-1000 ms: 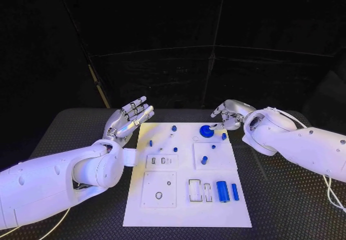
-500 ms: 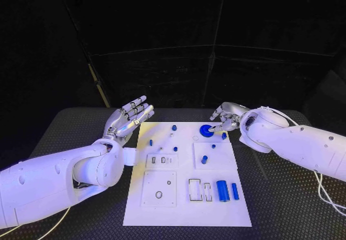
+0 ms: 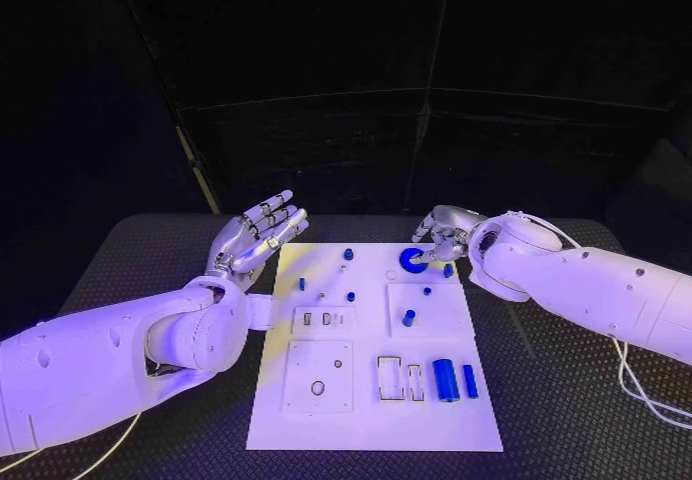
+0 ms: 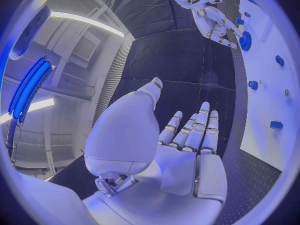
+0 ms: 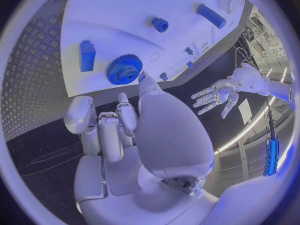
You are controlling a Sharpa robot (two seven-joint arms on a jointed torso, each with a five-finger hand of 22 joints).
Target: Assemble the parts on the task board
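Down at four o'clock two blue cylinders (image 3: pixel 456 382) lie waiting on the task board (image 3: pixel 375 420). The left hand (image 3: pixel 260 236) stands off the board's ten o'clock corner above the desk (image 3: pixel 130 262), fingers spread, palm inward, holding nothing. At one o'clock the right hand (image 3: pixel 438 238) curls over the blue gear (image 3: pixel 413 262), fingertips at its rim; grip unclear. Seating that gear looks the step; next comes a clean pinch.
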